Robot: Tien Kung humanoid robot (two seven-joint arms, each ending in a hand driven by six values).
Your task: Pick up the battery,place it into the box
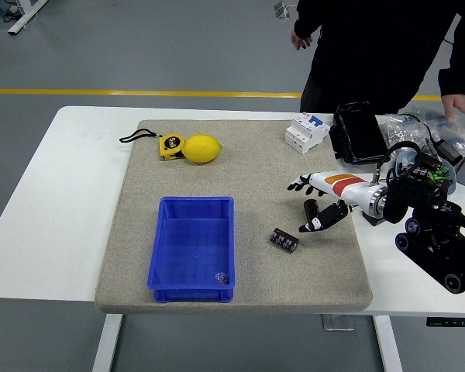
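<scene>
Right robot hand [316,205] reaches in from the right over the grey mat [248,155], palm white with an orange patch, fingers spread. Upper fingers extend toward the mat's middle; the thumb and a lower finger sit below. The dark cylindrical battery [311,209] lies on the mat between these 2 groups of fingers, partly hidden by them. Fingers bracket it but are not yet closed; I cannot tell whether any fingertip touches it. No lift visible: the battery appears to rest on the mat.

A 2nd dark cylindrical cell [284,239] lies on the mat just left of and below the hand, untouched, between the hand and the blue box [192,288]. The box sits at the mat's near left, open top, well apart from the hand. It holds only 1 small dark item [222,277] in its near right corner, too small to identify.

Progress judgement: early. Approach is still under way, grasp has not begun. Remaining: close on the battery, lift, carry left across the mat, release over the box.

Left arm not in view.

Other items: a yellow lemon [202,149] touching a yellow tape measure [170,146] at the far left of the mat; a white circuit breaker [307,132] at the far right. A person [380,46] stands at the far side of the bench [54,201], one hand [463,108] over clutter at the right.
</scene>
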